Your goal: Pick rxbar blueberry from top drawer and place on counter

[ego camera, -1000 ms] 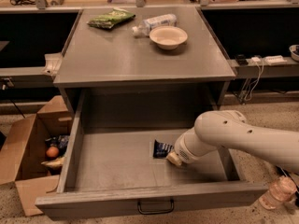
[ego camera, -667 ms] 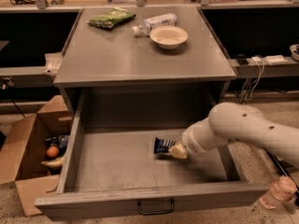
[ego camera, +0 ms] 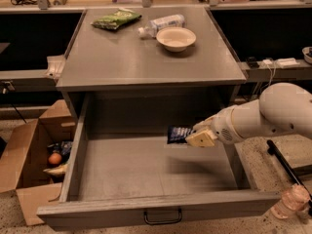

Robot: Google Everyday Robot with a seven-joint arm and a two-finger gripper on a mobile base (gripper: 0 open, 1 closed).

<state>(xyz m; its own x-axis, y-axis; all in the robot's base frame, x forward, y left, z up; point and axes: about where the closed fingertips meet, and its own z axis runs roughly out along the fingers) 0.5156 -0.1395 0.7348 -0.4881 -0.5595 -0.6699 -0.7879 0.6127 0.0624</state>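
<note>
- Since a second ago the rxbar blueberry (ego camera: 177,134) has risen off the drawer floor. It now hangs in the air, with its shadow on the grey bottom below it.
- The gripper (ego camera: 194,136) has come up with it and sits at about 4 o'clock of the frame centre. The white arm reaches in from the 3 o'clock edge.
- Its fingers are pinched tight on the bar's right end. The dark blue wrapper sticks out toward 9 o'clock, roughly level.
- The top drawer (ego camera: 156,211) is pulled fully out, with its dark handle (ego camera: 163,217) at 6 o'clock on the front panel. The bar hovers over the drawer's right rear part, below the cabinet's front edge.
- On the counter (ego camera: 141,57), a pale bowl (ego camera: 176,38) sits at 1 o'clock. A plastic bottle (ego camera: 162,23) lies on its side just beside the bowl at 12 o'clock, and a green snack bag (ego camera: 116,19) is at 11 o'clock.
- A cardboard box (ego camera: 27,155) stands open on the floor at 8 o'clock, with a round orange fruit (ego camera: 54,158) inside.
- A clear bottle (ego camera: 290,202) stands on the floor at 4 o'clock, near the frame corner.
</note>
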